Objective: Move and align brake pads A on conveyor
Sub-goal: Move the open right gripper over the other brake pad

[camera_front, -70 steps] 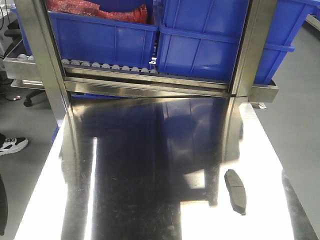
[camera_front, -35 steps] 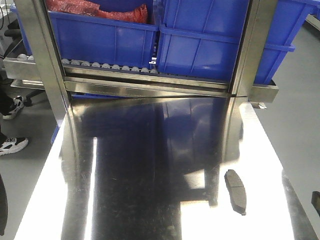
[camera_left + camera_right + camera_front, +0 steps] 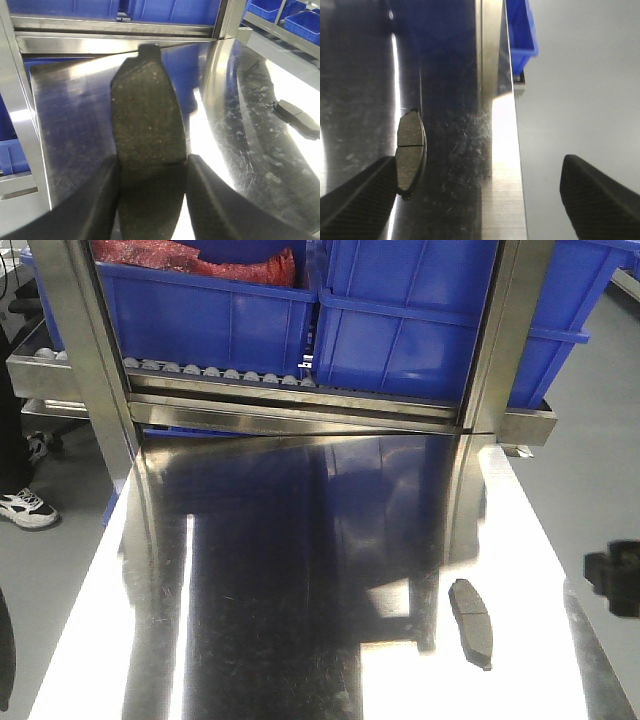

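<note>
My right tool (image 3: 477, 170) has come in just right of the loose pad (image 3: 471, 621), spread wide, so I judge pickup is next; left tool (image 3: 152, 172) grips a second pad (image 3: 145, 115).

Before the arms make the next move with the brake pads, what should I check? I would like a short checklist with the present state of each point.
1. Left gripper grips a brake pad between both fingers: ok.
2. Right gripper open for a pick: ok, jaws wide apart.
3. Right gripper centred over the loose pad: not ok. The pad lies beside one finger, and the other finger hangs past the edge of the steel table.
4. Loose pad lies flat with nothing on it: ok.
5. Conveyor ready for placing: cannot tell, no view shows it.
</note>
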